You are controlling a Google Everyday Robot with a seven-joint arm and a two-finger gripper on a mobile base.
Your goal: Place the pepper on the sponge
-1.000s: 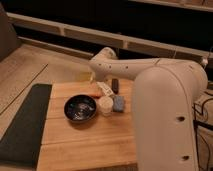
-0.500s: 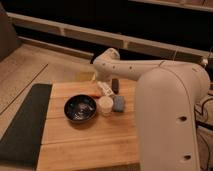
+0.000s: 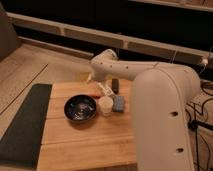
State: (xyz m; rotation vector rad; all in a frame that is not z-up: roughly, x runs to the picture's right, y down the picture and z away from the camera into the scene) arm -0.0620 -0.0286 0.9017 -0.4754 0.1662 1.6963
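Observation:
The blue sponge (image 3: 119,103) lies flat on the wooden table (image 3: 85,145), just right of a white cup (image 3: 106,106). A small orange-red bit, the pepper (image 3: 95,94), shows between the black bowl (image 3: 80,108) and the cup, at the cup's far left. My gripper (image 3: 103,89) hangs from the white arm (image 3: 120,70), pointing down high over the table's far side. It does not hide the pepper. I cannot tell whether it touches it.
A small black oblong object (image 3: 115,85) stands behind the sponge. Something yellowish (image 3: 82,76) sits at the table's far edge. A dark mat (image 3: 22,122) runs along the table's left side. The robot's white body (image 3: 165,125) fills the right.
The arm's wrist has shifted only slightly above the cup. The bowl, cup and sponge have not moved.

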